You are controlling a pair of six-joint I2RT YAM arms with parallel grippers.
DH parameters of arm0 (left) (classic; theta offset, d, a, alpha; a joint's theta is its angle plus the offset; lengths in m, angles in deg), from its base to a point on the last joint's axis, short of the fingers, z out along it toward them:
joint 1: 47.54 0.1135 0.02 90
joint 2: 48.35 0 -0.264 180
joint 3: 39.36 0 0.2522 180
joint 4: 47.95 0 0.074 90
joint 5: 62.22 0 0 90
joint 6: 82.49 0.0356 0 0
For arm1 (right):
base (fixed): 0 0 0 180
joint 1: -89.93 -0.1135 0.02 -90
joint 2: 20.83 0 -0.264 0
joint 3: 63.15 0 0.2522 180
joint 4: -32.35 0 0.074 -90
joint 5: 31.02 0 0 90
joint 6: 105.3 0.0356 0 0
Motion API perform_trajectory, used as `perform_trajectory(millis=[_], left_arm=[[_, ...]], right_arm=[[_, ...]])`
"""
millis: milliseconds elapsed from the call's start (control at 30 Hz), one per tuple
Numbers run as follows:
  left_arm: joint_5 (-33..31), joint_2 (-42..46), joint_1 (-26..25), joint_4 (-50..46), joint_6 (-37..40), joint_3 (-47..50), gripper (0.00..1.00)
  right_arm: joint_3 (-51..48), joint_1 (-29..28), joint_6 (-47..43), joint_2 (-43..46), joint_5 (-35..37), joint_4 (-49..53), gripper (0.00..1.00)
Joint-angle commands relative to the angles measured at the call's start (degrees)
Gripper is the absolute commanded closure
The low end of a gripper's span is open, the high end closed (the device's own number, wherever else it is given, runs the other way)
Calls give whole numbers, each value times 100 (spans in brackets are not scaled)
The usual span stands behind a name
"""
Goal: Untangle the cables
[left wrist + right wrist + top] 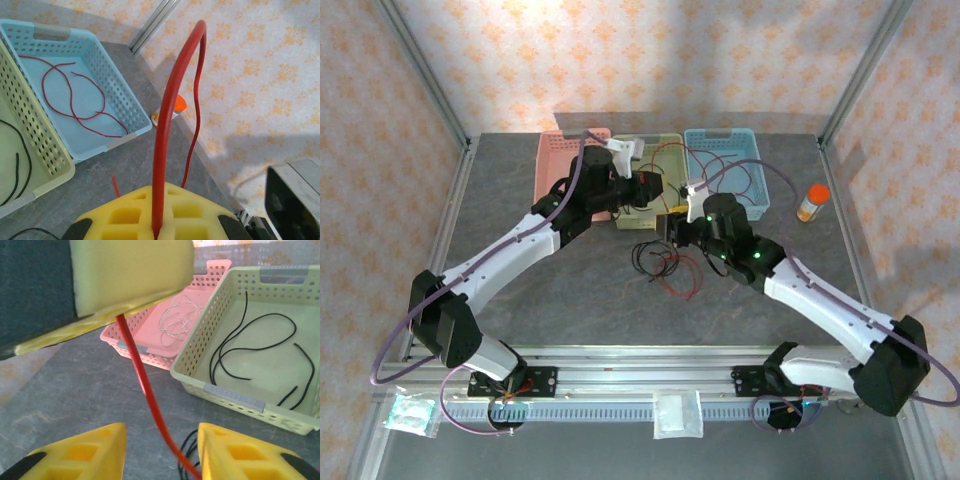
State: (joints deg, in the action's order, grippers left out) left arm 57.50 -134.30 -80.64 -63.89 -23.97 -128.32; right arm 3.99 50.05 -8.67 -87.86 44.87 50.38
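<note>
A loose tangle of black and red cables (662, 264) lies on the grey table in front of the baskets. My left gripper (159, 220) is shut on a red cable (167, 115), which arches up out of its yellow pads and drops back down toward the table. In the top view the left gripper (648, 190) hangs over the middle of the green basket. Just below it, my right gripper (161, 440) stands open; the same red cable (145, 385) runs down between its fingers without touching either pad. Black cables (187, 460) lie on the table beneath it.
Three baskets stand in a row at the back. The pink basket (150, 347) holds white cables, the green basket (235, 390) black cables, and the blue basket (112, 142) a red cable. An orange-capped bottle (812, 203) stands right of the blue basket.
</note>
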Motion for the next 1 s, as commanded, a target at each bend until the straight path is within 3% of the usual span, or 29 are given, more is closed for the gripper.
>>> perform_trajectory(millis=[0, 300, 600, 633, 767, 867, 967], left_arm=[[4, 79, 14, -120, 1, -188, 100], [60, 61, 14, -139, -41, -197, 100], [69, 71, 14, -198, -66, -285, 100], [84, 72, 14, -204, -55, -285, 97], [288, 129, 14, 12, -130, -245, 56], [137, 254, 23, -30, -34, -306, 45], [-242, 456, 94, -193, 117, -282, 40]], right_arm=[[260, -29, -48, -30, 119, -383, 71], [113, -24, -17, 167, 176, -461, 98], [49, -29, -59, 408, 289, -472, 100], [57, -29, -74, 422, 303, -473, 100], [142, -29, -83, 436, 486, -299, 100], [189, -29, -58, 462, 822, -111, 100], [294, -29, -26, 515, 1325, 101, 100]])
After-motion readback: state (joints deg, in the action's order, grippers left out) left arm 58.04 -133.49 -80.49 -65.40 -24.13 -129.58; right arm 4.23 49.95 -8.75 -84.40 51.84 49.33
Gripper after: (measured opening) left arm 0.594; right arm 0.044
